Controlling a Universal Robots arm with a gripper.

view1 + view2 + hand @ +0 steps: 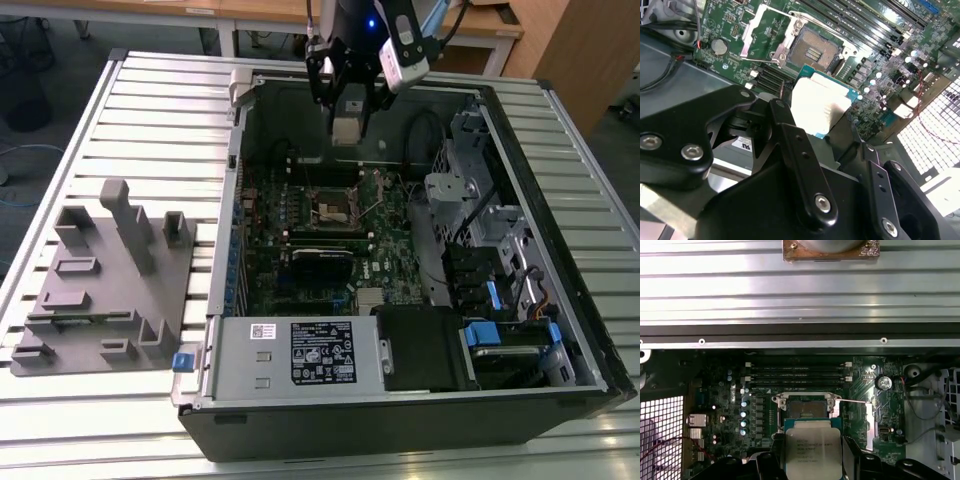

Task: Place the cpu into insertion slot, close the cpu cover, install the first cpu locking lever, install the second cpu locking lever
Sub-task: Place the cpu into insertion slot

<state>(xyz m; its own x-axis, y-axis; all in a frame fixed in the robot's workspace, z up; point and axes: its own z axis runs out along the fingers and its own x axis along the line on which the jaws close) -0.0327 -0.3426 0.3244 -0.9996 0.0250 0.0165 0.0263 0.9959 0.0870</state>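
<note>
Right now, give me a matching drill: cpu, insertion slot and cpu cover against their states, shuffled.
Things:
1. cpu
2. insertion slot
3. cpu cover

States:
A. swung open, off the slot
B. gripped in the hand, not yet seated
C. uncovered and empty

Pairs: 1-B, 2-C, 3-A

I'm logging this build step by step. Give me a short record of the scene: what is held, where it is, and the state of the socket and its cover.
held: cpu, clamped between the fingers
cpu position: in the air over the green board, not yet in the socket
socket: open and empty
cover: swung open beside the socket
setting: open computer case on a slatted metal table
</note>
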